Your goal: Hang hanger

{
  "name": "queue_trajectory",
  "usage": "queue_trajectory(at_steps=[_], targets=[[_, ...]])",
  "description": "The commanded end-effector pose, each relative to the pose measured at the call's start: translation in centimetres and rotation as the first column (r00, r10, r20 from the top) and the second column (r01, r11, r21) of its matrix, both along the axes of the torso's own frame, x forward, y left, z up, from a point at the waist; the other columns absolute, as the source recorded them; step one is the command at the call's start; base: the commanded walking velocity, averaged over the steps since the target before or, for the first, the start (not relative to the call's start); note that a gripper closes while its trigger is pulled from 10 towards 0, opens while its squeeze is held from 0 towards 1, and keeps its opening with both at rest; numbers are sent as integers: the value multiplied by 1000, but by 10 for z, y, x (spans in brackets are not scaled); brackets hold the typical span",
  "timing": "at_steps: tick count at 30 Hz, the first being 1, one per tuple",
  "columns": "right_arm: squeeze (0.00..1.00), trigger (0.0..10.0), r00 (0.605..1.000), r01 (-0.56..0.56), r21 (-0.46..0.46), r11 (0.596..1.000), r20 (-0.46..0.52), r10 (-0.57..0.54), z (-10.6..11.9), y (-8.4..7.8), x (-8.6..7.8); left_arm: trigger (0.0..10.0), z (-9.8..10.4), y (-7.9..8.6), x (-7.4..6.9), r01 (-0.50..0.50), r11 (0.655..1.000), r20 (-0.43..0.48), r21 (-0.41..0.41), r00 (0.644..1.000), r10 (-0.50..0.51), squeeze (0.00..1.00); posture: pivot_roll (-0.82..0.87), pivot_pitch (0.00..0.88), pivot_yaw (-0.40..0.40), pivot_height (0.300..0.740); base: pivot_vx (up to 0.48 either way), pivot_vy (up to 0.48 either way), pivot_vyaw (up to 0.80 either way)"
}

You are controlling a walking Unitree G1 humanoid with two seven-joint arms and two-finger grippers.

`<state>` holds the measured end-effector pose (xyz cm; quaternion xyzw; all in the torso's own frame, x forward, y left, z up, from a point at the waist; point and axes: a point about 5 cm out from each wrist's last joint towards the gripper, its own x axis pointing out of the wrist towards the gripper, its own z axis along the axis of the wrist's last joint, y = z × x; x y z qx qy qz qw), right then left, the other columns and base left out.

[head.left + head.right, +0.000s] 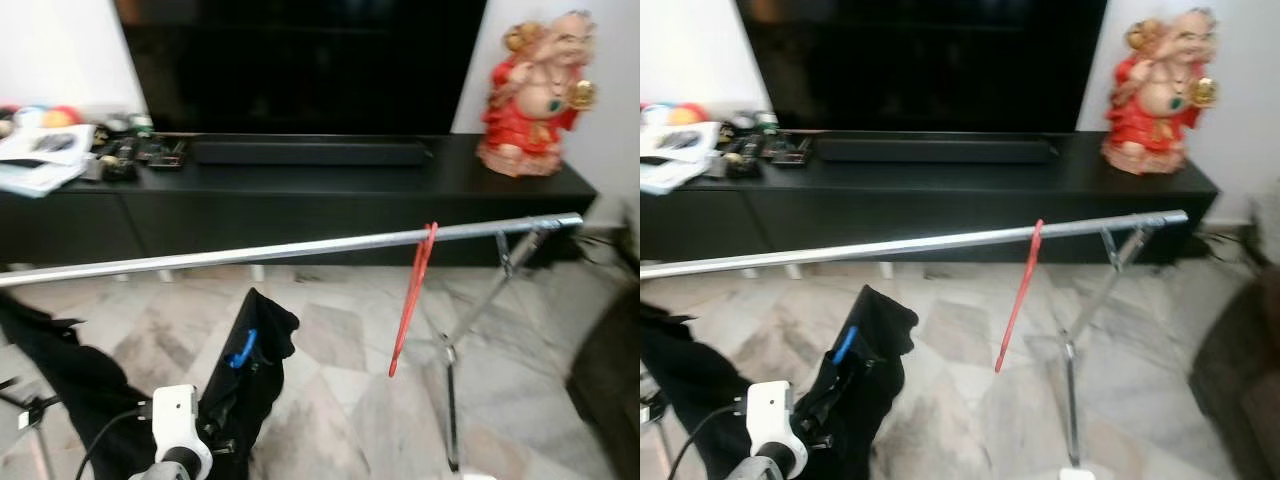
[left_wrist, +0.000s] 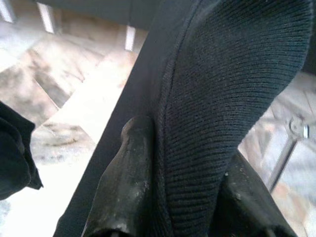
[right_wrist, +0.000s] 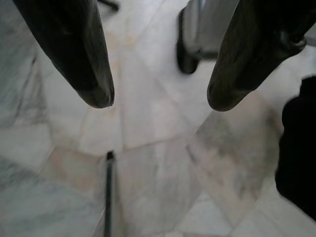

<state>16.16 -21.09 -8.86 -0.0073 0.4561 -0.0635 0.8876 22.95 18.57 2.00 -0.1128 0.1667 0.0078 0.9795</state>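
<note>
Red hanger [image 1: 411, 297] hanging edge-on from rail [image 1: 300, 248], long axis down

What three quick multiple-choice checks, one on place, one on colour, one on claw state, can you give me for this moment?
1. Where does the red hanger hang?
A. On the silver rail, toward its right end
B. On the TV console
C. On the floor

2. What colour is the hanger inside the black garment?
A. Green
B. Blue
C. White

3. How does the left claw stand?
A. Open over the floor
B. Shut on the black garment
C. Shut on the rail

Key:
1 A: its hook sits over the silver rail, near the stand's right end.
2 B: a blue hanger peeks out of the dark fabric in the eye views.
3 B: the left wrist view shows knit fabric pinched between its fingers; the right claw is open above the marble floor.
</note>
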Motion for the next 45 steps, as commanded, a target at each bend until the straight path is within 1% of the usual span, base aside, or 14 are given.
queue_trajectory(at_steps=[1, 6, 9, 10, 13, 15, 17, 21, 24, 27, 32, 34, 39, 45], targets=[[0, 10000, 1000, 5, 16, 1000, -25, -5, -4, 2, -7, 10000, 10, 13, 5, -31, 999, 54, 35, 998, 29, 0, -58, 48, 1, 740, 0, 0, 0], [0, 10000, 999, 2, 13, 1000, -37, -1, -4, -5, -11, 10000, 20, 19, 14, -16, 997, 90, 78, 996, 9, 0, -52, 48, -5, 740, 0, 0, 0], [0, 10000, 999, 4, 12, 1000, -40, -4, -4, -7, -13, 10000, 23, 14, 19, 70, 993, 97, 98, 992, -80, 0, -51, 48, -6, 740, 0, 0, 0], [0, 10000, 999, 4, 12, 1000, -40, -3, -4, -8, -13, 10000, 24, 14, 20, 120, 984, 87, 133, 987, -132, 0, -52, 51, -8, 740, 0, 0, 0], [0, 10000, 999, 4, 11, 1000, -42, -4, -4, -10, -14, 10000, 26, 17, 24, 151, 975, 82, 161, 983, -165, 0, -49, 52, -11, 740, 0, 0, 0], [0, 10000, 999, 5, 10, 1000, -44, -5, -4, -11, -14, 10000, 29, 22, 29, 137, 976, 88, 169, 984, -153, 0, -47, 52, -11, 740, 0, 0, 0], [0, 10000, 999, 3, 11, 1000, -45, -3, -4, -10, -14, 10000, 33, 36, 37, 55, 983, 97, 174, 993, -72, 0, -51, 56, -11, 740, 0, 0, 0], [0, 10000, 999, -2, 17, 1000, -46, 3, -5, -3, -13, 10000, 41, 48, 47, -35, 993, 132, 117, 991, 20, 0, -46, 57, -19, 740, 0, 0, 0], [0, 10000, 999, -5, 19, 1000, -46, 6, -5, 0, -12, 10000, 44, 51, 50, -64, 994, 149, 86, 987, 51, 0, -45, 57, -22, 740, 0, 0, 0], [0, 10000, 999, -14, 19, 1000, -45, 15, -5, 5, -10, 10000, 49, 52, 56, -99, 995, 169, 18, 981, 95, 0, -44, 57, -30, 740, 0, 0, 0], [0, 10000, 999, -21, 20, 1000, -43, 22, -5, 8, -8, 10000, 51, 46, 62, -89, 996, 180, -17, 979, 91, 0, -47, 57, -35, 740, 0, 0, 0], [0, 10000, 999, -31, 24, 999, -41, 32, -5, 14, -5, 10000, 55, 38, 70, -66, 996, 195, -52, 978, 75, 0, -48, 57, -40, 740, 0, 0, 0], [0, 10000, 999, -34, 23, 999, -40, 35, -5, 16, -4, 10000, 61, 29, 80, -20, 994, 209, -103, 977, 41, 0, -49, 56, -44, 740, 0, 0, 0], [0, 10000, 999, -35, 26, 999, -34, 36, -4, 20, 1, 10000, 67, 27, 95, -29, 993, 200, -110, 979, 51, 0, -54, 55, -43, 740, 0, 0, 0]])
